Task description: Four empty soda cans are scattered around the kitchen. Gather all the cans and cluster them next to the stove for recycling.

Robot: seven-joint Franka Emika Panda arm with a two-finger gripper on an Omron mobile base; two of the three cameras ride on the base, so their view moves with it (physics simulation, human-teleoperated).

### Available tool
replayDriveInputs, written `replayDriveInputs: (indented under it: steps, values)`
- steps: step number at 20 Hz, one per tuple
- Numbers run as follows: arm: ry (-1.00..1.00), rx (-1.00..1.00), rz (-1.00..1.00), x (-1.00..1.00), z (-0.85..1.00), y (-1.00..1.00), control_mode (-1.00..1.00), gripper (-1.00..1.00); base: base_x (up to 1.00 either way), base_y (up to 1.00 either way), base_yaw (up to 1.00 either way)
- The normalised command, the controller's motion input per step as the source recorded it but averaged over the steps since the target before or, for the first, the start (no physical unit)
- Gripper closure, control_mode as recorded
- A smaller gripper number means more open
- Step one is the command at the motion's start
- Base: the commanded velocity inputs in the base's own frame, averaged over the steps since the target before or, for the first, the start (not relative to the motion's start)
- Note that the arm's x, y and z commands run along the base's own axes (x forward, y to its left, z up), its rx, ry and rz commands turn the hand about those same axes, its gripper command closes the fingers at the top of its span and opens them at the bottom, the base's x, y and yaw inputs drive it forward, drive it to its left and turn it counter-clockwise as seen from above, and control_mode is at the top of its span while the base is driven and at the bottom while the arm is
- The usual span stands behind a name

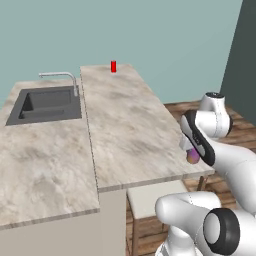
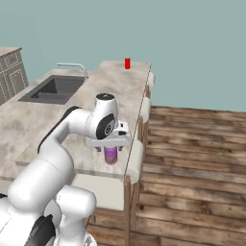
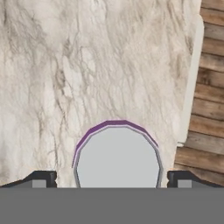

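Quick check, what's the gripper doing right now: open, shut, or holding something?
Gripper: open, fingers standing either side of the purple can on the counter, not closed on it.

A small purple-pink soda can (image 2: 111, 155) stands upright on the veined marble counter (image 1: 125, 130), close to its near edge, between the spread fingers of the white arm's two-finger gripper (image 3: 112, 178). A small red soda can (image 1: 113, 66) stands at the counter's far end. The dark recessed sink (image 1: 45, 104) lies to the left.
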Motion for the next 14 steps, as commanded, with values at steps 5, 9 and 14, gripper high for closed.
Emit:
replayDriveInputs:
  steps: [5,9,14]
  values:
    - [0.00,0.00,0.03,0.01,-0.14,0.00,-1.00,-1.00,0.00,0.00,0.00]
    - [0.00,0.00,0.02,0.04,-0.11,0.00,-1.00,-1.00,0.00,0.00,0.00]
    - [0.00,0.00,0.01,0.04,-0.01,0.00,-1.00,1.00,0.00,0.00,0.00]
